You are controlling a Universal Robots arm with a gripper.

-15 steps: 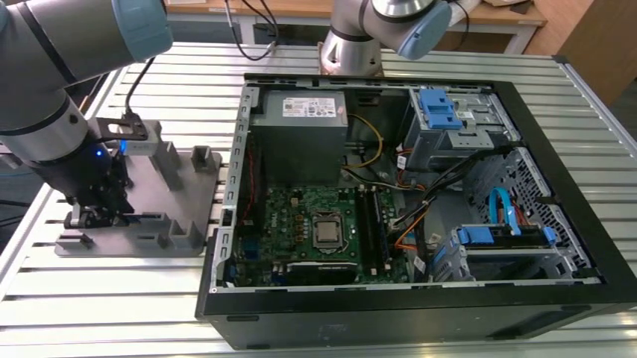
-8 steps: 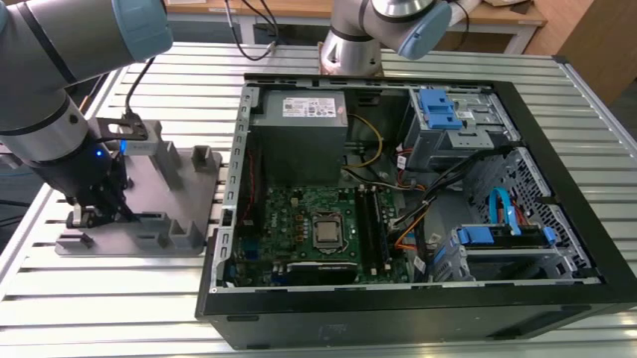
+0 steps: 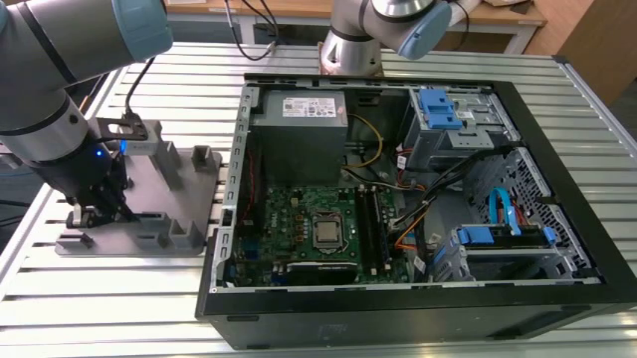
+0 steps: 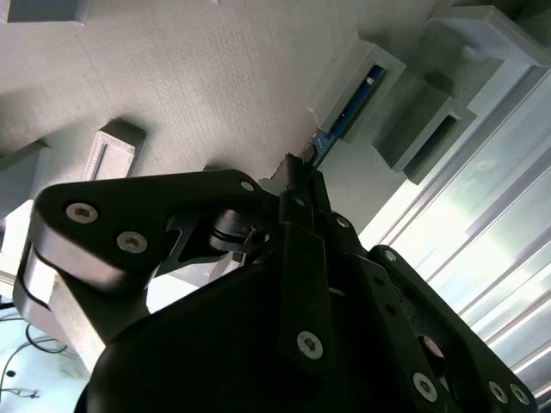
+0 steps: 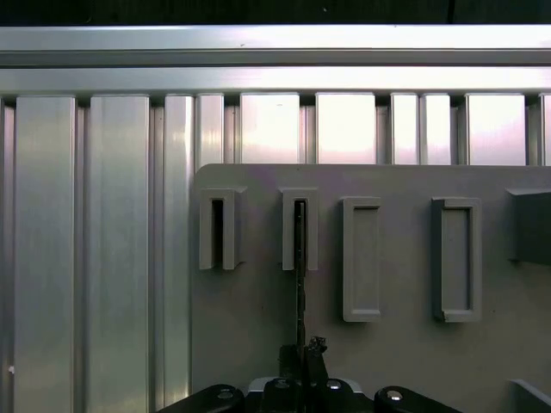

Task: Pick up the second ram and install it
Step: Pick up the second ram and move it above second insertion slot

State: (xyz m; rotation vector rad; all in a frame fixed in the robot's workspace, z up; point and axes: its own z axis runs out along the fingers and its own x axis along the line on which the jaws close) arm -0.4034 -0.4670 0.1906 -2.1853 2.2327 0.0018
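Observation:
The second ram [image 4: 349, 112] is a slim blue stick standing on edge, with its far end in a slot block of the grey holder plate [image 4: 215, 77]. In the first wrist view the ram [image 5: 300, 275] shows as a thin dark line running from that slot to my gripper [image 5: 306, 353]. My black gripper [image 4: 297, 168] is shut on the stick's near end. In the exterior view the gripper [image 3: 98, 216] is low over the holder plate [image 3: 189, 186], to the left of the open computer case [image 3: 557, 119].
Inside the case lies the green motherboard [image 3: 298, 212], with long black slots [image 3: 371, 220] beside the processor. Cables, blue drive brackets [image 3: 438, 108] and a power supply [image 3: 298, 123] crowd the case. Other raised slot blocks [image 5: 362, 258] stand on the holder plate, which rests on a ribbed aluminium table [image 3: 119, 298].

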